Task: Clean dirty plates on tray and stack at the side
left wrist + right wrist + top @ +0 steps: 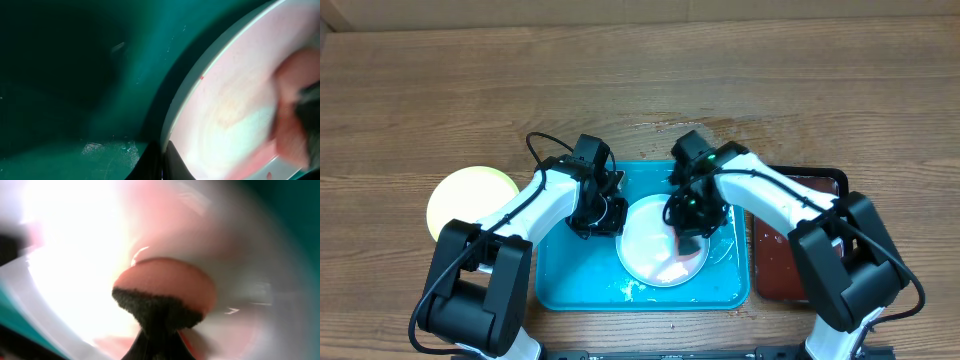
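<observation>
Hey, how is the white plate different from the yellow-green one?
The white plate lies in the tray; the yellow-green plate sits on the table left of it. The white plate shows pinkish smears, with the right pincer pressing a sponge on it; the yellow-green plate looks clean, no pincer at it. Both are round and shallow.

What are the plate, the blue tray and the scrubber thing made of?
The plate: probably smooth, shiny plastic; light glares off it. The tray: likely plastic too, glossy with wet glints. The sponge: soft reddish foam, it seems, with a rough dark scouring layer.
</observation>
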`<state>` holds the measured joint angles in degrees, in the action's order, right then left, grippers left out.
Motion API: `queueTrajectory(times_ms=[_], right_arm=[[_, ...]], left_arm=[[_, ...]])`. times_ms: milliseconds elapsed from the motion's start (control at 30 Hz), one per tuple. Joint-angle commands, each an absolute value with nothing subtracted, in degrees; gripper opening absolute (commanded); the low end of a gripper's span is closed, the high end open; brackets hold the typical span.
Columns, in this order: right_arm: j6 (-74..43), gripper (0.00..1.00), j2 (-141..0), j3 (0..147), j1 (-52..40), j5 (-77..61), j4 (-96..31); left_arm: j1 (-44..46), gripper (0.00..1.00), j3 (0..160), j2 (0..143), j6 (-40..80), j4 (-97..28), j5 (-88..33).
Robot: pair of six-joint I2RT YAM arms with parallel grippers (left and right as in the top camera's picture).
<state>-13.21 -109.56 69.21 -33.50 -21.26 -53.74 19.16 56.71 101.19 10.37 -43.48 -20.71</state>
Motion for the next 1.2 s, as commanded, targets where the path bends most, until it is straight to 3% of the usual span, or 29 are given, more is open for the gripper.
queueTrajectory(times_ms=[0,367,633,967,1167], right_arm=[[-11.70,0.04,-110.02,69.04,-36.56,-29.34,-52.25],[-21.43,0.04,-110.02,69.04,-37.06,-30.65,-42.35],[-33.74,0.04,-110.02,69.04,-33.67,-18.74,-36.58],[-31.40,0.04,-110.02,69.01,-29.87,-1.19,-51.66],[-22.72,0.04,-110.02,69.01,-31.20,-2.96,-56.95]], left_arm=[[19.27,0.04,56.75,101.78,10.55,-43.31,-20.60],[19.27,0.04,56.75,101.78,10.50,-43.38,-20.58],[19.27,0.05,56.75,101.78,10.50,-43.51,-20.60],[19.27,0.04,56.75,101.78,10.50,-43.46,-20.60],[19.27,0.04,56.75,101.78,10.50,-43.42,-20.62]])
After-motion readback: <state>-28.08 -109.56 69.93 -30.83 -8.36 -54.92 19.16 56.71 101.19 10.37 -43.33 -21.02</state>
